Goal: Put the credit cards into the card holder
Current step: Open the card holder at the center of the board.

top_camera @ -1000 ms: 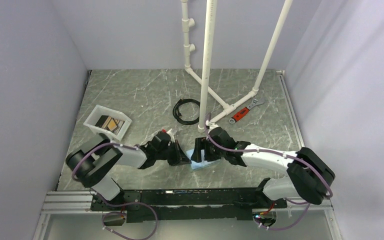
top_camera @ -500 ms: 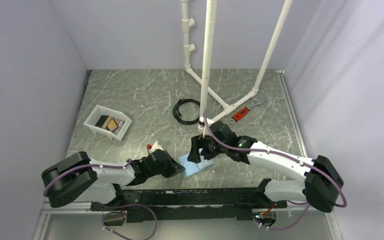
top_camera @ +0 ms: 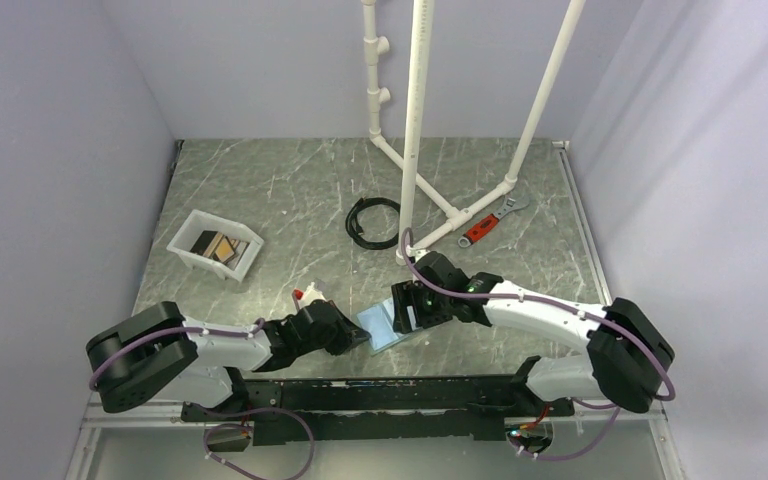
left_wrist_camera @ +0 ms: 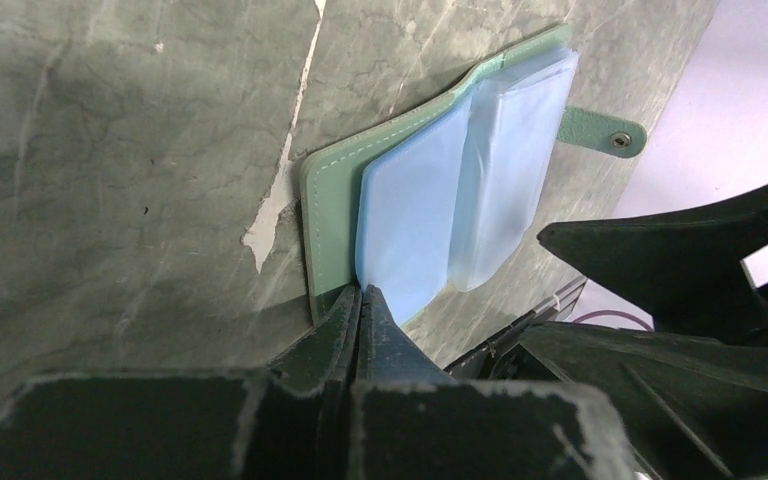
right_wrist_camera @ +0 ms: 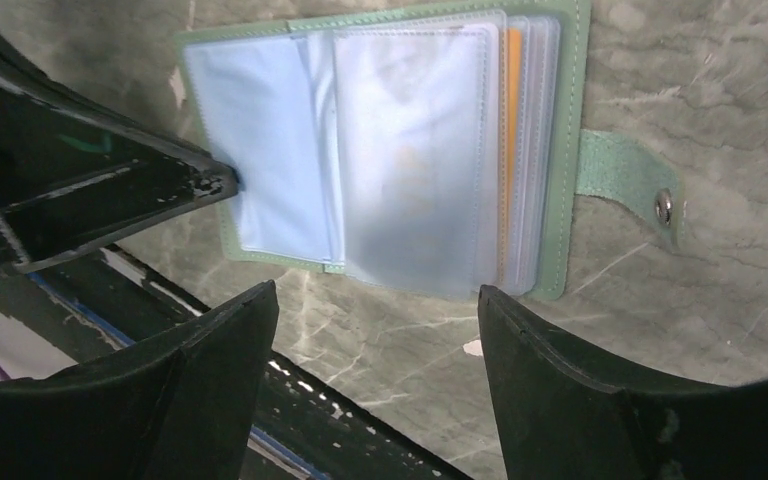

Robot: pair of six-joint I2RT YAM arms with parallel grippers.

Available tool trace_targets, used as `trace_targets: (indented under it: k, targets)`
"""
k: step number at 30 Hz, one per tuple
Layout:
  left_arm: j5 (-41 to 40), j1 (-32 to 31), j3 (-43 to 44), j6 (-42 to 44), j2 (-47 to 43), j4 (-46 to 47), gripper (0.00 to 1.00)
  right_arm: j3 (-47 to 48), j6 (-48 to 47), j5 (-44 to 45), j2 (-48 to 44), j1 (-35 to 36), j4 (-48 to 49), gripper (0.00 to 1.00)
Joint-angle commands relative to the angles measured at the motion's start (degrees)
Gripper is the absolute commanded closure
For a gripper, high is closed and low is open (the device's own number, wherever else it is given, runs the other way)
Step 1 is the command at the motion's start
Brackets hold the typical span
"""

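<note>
Right wrist view — wallet (right_wrist_camera: 400,150) open, upper centre.
Right claw (right_wrist_camera: 375,305) spread below it; left claw (right_wrist_camera: 225,182) pinches its left edge.

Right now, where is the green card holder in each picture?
Top external: card holder, low centre.
Left wrist: card holder, upper middle, open.
Right wrist: card holder, top middle, open.
Shared landmark: the left pincer pinching its edge.

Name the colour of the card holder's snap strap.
The strap is green; right wrist view shows it best.
</note>
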Motion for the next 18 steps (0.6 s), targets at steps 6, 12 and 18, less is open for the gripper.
trace_targets:
  k: [6,12,18]
  targets:
    - [-2.6,-0.6,0.6,-0.3,1.0,-1.9,1.0,-0.9,-0.6,0.6,2.3,0.2,4.3,0.25]
    - [-2.4,-0.7,0.7,-0.4,1.6,-1.4,1.0,-0.9,-0.7,-0.6,3.9,0.2,5.9,0.27]
    - [-2.1,-0.8,0.7,-0.4,2.1,-1.0,1.0,-0.1,-0.9,-1.9,5.7,0.2,6.7,0.29]
